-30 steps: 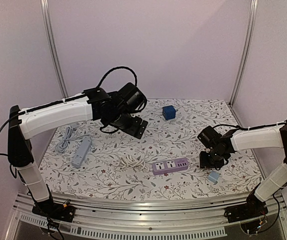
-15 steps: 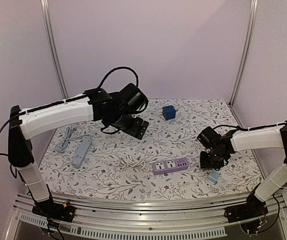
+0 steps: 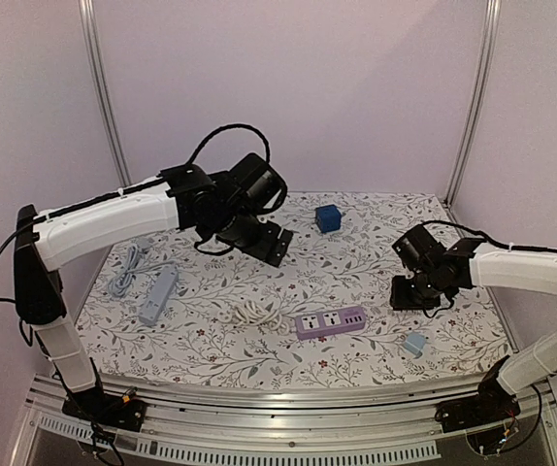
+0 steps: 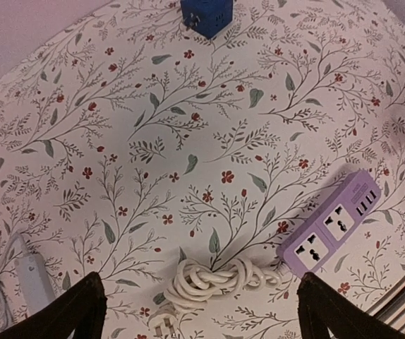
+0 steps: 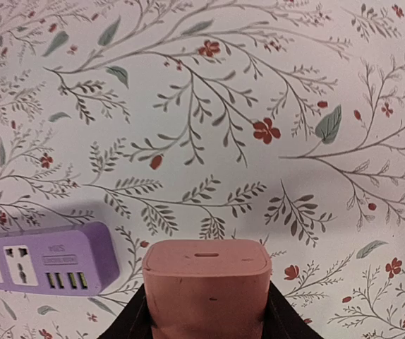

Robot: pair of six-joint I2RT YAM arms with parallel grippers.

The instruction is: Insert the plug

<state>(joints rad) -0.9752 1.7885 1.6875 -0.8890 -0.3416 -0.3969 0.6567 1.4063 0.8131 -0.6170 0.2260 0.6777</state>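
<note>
My right gripper (image 3: pixel 422 293) is shut on a pink plug adapter (image 5: pixel 207 286), held above the floral tablecloth, to the right of the purple power strip (image 3: pixel 330 321). The strip's USB end shows at lower left in the right wrist view (image 5: pixel 44 260). My left gripper (image 3: pixel 264 243) is open and empty, high over the table's middle. In the left wrist view my left gripper (image 4: pixel 199 286) looks down on the strip (image 4: pixel 333 226), the strip's coiled white cord (image 4: pixel 220 279) and the cord's white plug (image 4: pixel 161 325).
A blue cube adapter (image 3: pixel 329 217) sits at the back. A grey-blue power strip (image 3: pixel 159 295) with its cable (image 3: pixel 125 272) lies at the left. A small light-blue adapter (image 3: pixel 414 343) lies near the front right. Metal posts stand at the back corners.
My right gripper has moved a little up and back with the pink adapter, away from the light-blue adapter. The left arm has barely shifted.
</note>
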